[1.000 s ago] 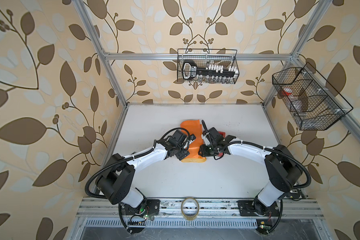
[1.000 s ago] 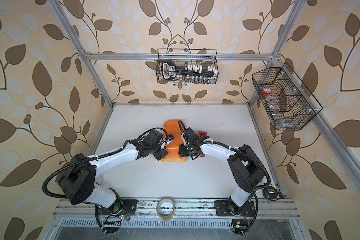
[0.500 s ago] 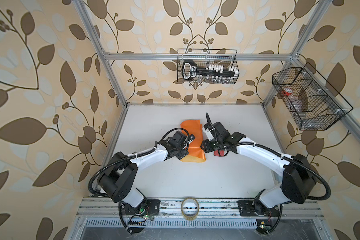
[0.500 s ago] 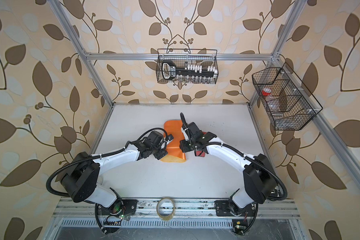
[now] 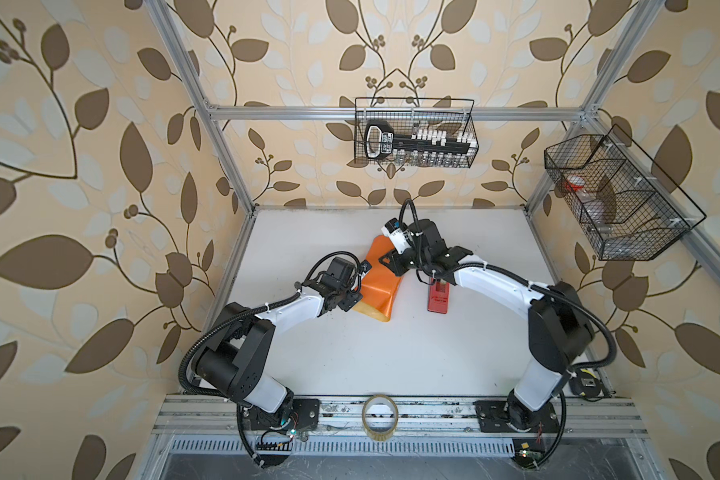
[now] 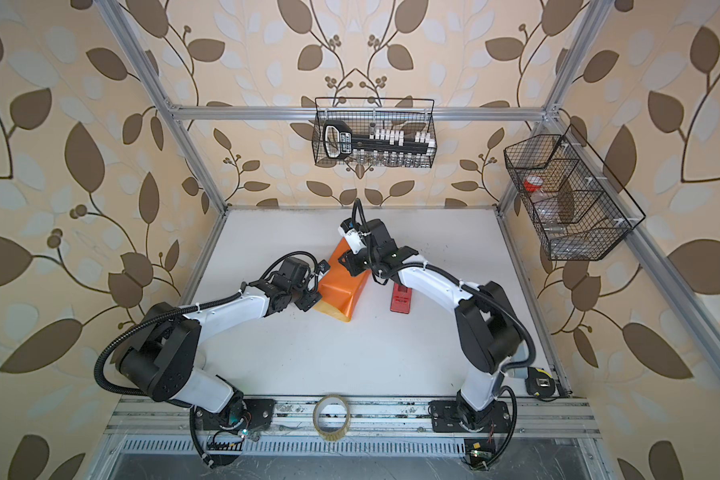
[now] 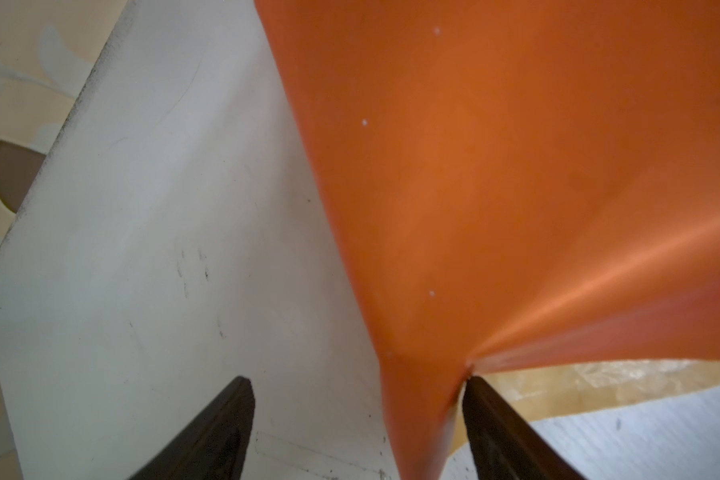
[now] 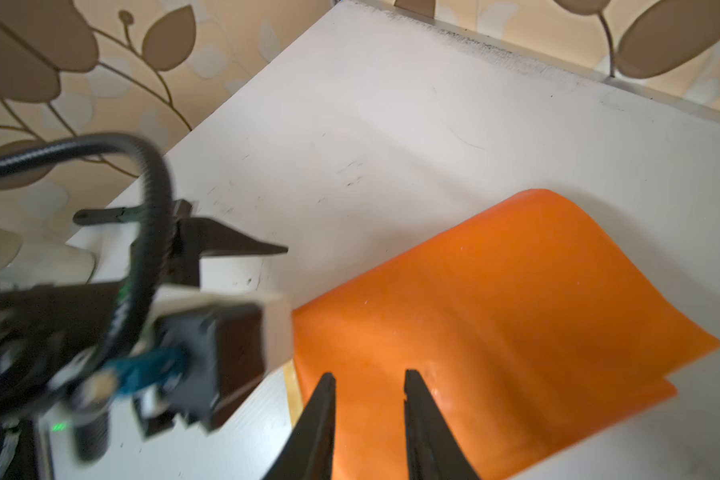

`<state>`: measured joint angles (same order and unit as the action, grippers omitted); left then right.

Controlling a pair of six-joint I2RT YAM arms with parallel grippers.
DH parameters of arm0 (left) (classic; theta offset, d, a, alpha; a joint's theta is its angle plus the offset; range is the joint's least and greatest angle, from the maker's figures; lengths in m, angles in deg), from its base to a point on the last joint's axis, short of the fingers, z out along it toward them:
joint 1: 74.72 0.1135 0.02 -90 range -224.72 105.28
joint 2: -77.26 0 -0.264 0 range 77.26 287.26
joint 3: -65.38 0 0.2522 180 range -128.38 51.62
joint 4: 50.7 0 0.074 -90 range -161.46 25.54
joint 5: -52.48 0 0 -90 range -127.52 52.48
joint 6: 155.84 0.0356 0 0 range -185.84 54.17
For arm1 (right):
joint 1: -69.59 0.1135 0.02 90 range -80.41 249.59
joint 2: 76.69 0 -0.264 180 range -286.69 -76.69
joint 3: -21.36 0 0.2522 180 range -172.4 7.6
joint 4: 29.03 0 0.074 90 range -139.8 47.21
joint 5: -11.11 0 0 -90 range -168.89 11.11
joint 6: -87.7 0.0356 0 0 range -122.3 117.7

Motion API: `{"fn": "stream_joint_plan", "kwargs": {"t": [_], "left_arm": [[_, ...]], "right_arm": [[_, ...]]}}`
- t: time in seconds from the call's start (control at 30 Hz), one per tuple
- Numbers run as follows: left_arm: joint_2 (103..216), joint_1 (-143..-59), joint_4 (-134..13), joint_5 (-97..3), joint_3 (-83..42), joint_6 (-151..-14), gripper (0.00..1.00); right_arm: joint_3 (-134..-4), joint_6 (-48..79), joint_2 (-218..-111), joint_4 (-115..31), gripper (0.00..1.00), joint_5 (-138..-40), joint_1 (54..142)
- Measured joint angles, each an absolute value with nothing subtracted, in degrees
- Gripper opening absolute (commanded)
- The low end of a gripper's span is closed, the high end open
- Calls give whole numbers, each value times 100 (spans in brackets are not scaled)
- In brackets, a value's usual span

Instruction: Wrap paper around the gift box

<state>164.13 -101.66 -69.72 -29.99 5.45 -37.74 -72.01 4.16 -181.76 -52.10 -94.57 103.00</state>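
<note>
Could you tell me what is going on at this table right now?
Both arms are at the orange paper, which lies folded over in the middle of the table. The left gripper is open, with one finger against the paper's lifted edge. The right gripper hovers over the fold, jaws narrowly apart, gripping nothing. The gift box is not visible, perhaps under the paper. A red tape dispenser lies beside it, untouched.

Orange paper (image 5: pixel 381 278) with tan underside, red tape dispenser (image 5: pixel 437 299), white table (image 5: pixel 371 357), leaf-patterned walls (image 5: pixel 80 166)
</note>
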Motion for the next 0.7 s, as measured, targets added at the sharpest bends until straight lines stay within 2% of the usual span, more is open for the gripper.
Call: {"fn": "stream_joint_plan", "kwargs": {"t": [0.13, 0.27, 0.57, 0.7], "left_arm": [[16418, -10166, -7007, -3414, 545, -3971, 71], [16514, -10166, -7018, -3633, 545, -4137, 67], [16605, -9845, -6852, -3915, 630, -4246, 67], [16549, -9305, -6961, -4625, 630, -4423, 71]], "right_arm": [[-7392, 606, -18592, -5288, 12, -9726, 10248], [-7372, 781, -18651, -5395, 9, -9949, 10248], [-6541, 1507, -18677, -5011, 8, -10354, 10130], [-6415, 1695, -18681, -4713, 7, -10404, 10090]]}}
